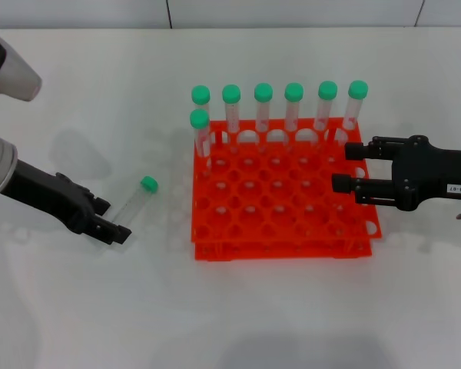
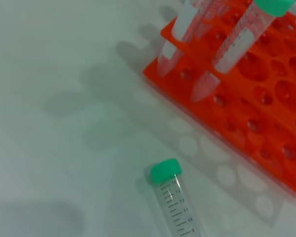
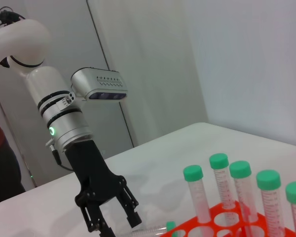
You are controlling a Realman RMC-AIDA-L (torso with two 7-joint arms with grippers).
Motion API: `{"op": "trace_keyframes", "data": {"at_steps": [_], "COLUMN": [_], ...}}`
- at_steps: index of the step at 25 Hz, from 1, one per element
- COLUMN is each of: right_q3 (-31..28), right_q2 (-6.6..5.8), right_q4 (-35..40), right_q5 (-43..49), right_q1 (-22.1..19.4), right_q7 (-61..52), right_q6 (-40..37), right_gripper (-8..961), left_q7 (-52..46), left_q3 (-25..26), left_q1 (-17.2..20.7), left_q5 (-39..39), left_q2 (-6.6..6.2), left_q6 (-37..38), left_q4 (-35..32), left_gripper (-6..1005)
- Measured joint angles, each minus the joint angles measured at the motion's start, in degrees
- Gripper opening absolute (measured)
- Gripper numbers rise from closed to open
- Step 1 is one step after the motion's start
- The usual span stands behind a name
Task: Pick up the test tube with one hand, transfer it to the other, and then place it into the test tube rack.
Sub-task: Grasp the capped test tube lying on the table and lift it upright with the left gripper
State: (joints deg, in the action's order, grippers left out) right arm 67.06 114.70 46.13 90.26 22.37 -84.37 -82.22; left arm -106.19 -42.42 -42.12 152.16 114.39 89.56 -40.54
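Fingers of left gripper (image 1: 114,228) apart, straddling base end of test tube (image 1: 135,197) lying on tabletop (image 1: 77,307). Tube light, rigid, smooth, apt to roll; grip mid-barrel below cap. Right gripper (image 1: 346,167) fingers apart, over test tube rack (image 1: 280,223) edge.

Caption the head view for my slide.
Left gripper open around the lying test tube; right gripper waits over the rack.

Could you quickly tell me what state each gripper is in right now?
Left gripper: open, fingers astride the lying test tube, not gripping.
Right gripper: open, empty, over the test tube rack.
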Motion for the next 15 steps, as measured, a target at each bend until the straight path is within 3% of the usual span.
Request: {"op": "trace_keyframes", "data": {"at_steps": [10,15], "right_q3": [0.0,0.0], "right_q2": [0.00,0.00], "right_q4": [0.0,0.0], "right_q5": [0.0,0.0], "right_q1": [-0.2,-0.2], "right_q7": [0.0,0.0], "right_q6": [0.6,0.7], "right_gripper": [649,649], "left_q7": [-0.4,-0.5], "left_q3": [-1.1,-1.3], "left_q1": [-0.3,-0.4], "left_q5": [0.1,0.1], "left_q2": [0.07,0.05], "left_q6": [-0.3,-0.3], "left_q4": [0.1,0.1], "left_gripper": [702,694]}}
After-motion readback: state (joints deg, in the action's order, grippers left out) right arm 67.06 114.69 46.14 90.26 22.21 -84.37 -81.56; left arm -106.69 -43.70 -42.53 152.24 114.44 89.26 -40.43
